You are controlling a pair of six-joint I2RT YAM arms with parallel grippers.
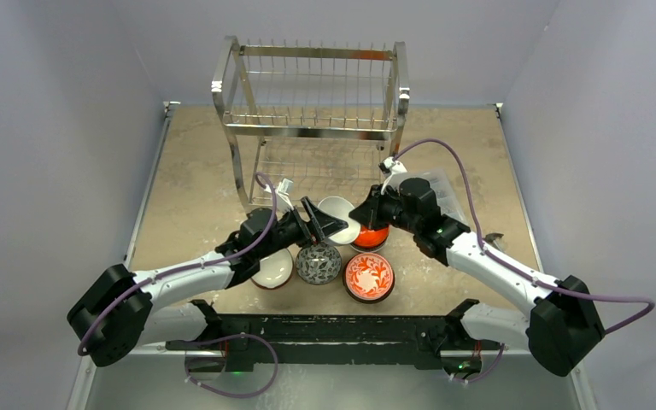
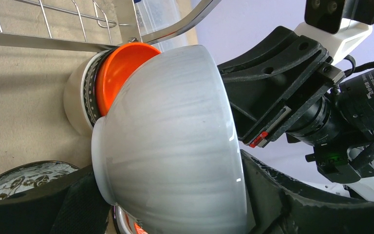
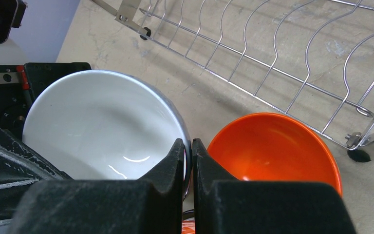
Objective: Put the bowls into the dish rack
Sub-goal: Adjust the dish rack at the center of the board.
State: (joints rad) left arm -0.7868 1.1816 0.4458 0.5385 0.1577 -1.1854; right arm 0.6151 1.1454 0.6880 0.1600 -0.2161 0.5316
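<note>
As right tool pinches white bowl, left tool straddling, perhaps loosely

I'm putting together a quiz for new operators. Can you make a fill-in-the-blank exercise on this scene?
1. The right gripper is shut on the white bowl's ____.
2. The glossy bowl beside it is ____ in colour.
3. The dish rack so far holds ____ bowls.

Missing words: rim; orange; no.
</note>
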